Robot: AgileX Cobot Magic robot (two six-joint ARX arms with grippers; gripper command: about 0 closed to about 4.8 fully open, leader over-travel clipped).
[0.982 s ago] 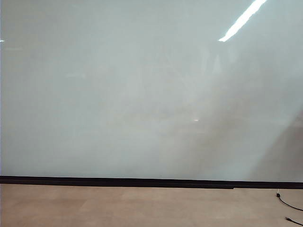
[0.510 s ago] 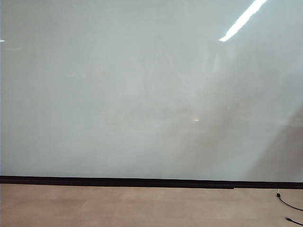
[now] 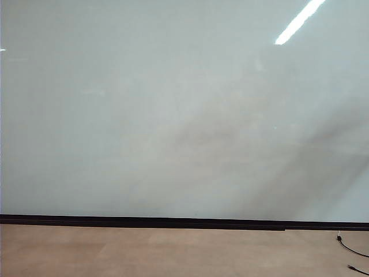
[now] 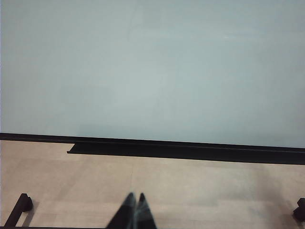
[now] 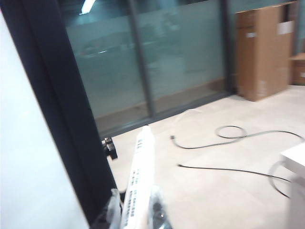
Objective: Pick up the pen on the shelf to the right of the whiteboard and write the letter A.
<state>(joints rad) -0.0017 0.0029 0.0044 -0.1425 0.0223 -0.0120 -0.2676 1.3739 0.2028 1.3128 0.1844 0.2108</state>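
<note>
1. My right gripper (image 5: 136, 210) has its fingers (image 5: 113, 206) clamped on the pen (image 5: 139, 176), a slim white marker with black lettering, which juts out ahead of the wrist. My left gripper (image 4: 135, 214) rests low over the tan floor (image 4: 190, 191) with its fingers pressed together, holding nothing.
2. The whiteboard (image 3: 173, 115) is bare in the exterior view: no letter A yet, and neither arm shows there.
3. Risk: from the right wrist, the pen points toward glass walls, loose cables (image 5: 228, 136) and a cardboard box (image 5: 264, 50), with the board only at the edge. A poor swing could leave the tip aimed off the board.
4. Risk: the grip sits near one end, so pressing hard could tilt or slide the pen.
5. I cannot tell whether the pen is capped.
</note>
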